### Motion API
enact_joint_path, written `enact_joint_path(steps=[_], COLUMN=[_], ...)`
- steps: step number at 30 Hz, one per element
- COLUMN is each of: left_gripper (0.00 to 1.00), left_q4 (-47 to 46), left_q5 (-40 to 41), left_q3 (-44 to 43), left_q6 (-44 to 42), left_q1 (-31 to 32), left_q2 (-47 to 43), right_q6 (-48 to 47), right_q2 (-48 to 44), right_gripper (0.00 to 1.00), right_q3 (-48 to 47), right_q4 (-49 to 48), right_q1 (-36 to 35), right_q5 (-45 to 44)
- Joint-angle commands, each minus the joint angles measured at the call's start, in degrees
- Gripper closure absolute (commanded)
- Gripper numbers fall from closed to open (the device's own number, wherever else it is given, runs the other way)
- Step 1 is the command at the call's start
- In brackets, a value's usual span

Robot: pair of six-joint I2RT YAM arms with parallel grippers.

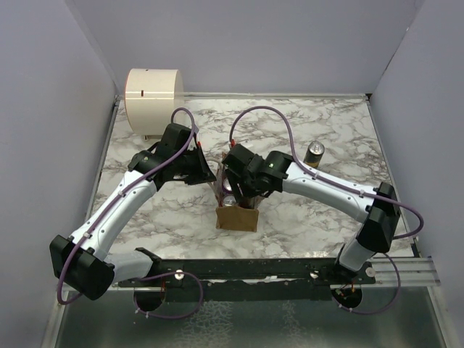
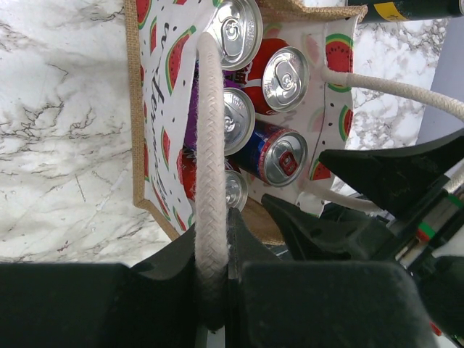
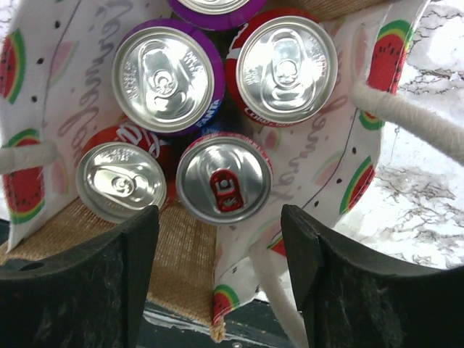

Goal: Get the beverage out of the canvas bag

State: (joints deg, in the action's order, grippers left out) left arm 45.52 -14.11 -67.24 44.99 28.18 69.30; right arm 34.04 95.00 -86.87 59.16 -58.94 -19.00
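Observation:
The canvas bag [image 1: 236, 217] stands mid-table, tan with watermelon prints [image 2: 147, 138], its mouth open. Several beverage cans fill it: a purple can [image 3: 167, 76], a red can [image 3: 286, 65], another red can [image 3: 121, 180] and a blue can with a red tab [image 3: 225, 177]. My left gripper [image 2: 212, 232] is shut on one white rope handle [image 2: 211, 138] and holds it taut. My right gripper [image 3: 220, 221] hangs open over the bag's mouth. The red-tabbed can sits just beyond its fingertips, with nothing between them. The other handle [image 3: 413, 123] stretches off to the right.
One black can [image 1: 315, 152] with a gold band stands alone on the marble table [image 1: 326, 210], right of the bag. A cream cylindrical container [image 1: 152, 98] sits at the back left corner. Grey walls close in the left, back and right sides.

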Motion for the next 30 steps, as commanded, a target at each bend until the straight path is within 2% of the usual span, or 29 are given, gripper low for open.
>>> enact_joint_path(steps=[1,16,30], left_gripper=[1.0,1.0,1.0], left_q4=[0.01,0.1,-0.15], left_q5=[0.42,0.46,0.09], left_q3=[-1.42,-1.49,-1.04], left_q6=[0.32,-0.27,-0.35], left_q1=[-0.07,-0.1,-0.14], left_q2=[-1.13,-0.68,-0.39], right_q6=[-1.26,-3.96,-4.67], right_q2=[1.1,5.7,6.81], right_gripper=[0.32,0.33,0.42], right_q3=[1.61,4.71,5.42], right_q4=[-3.8,-8.57,-10.34], right_q1=[1.65,2.6,2.82], right_q5=[-0.46,2.7,4.73])
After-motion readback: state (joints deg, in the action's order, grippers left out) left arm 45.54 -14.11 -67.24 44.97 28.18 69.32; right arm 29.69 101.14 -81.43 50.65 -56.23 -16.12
